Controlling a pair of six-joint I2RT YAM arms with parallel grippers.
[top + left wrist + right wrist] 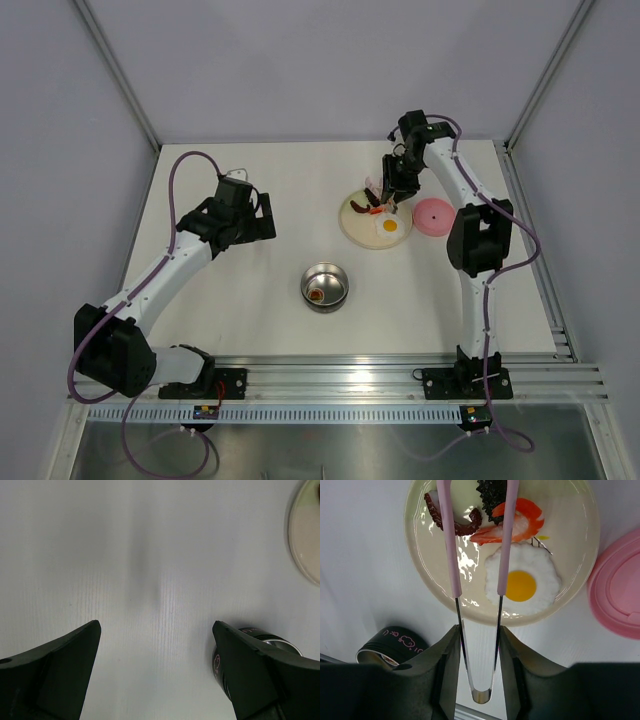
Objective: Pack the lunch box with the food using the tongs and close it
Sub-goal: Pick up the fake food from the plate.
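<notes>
**Plate, table and surroundings**

A round cream plate (353, 229) is set on the white table (250, 300), right of centre and toward the far side. The table is enclosed by plain grey walls (320, 70) on the left, far and right, with slim metal posts (117, 72) at the far corners. A ribbed aluminium rail (340, 372) is fixed along the near edge.

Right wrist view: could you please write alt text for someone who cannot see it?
The right hand holds the pink tongs near their joined end, their arms reaching over a cream plate. On the plate lie a fried egg, a red-and-white piece and a dark red curved piece; a pink lid sits beside it.
</notes>
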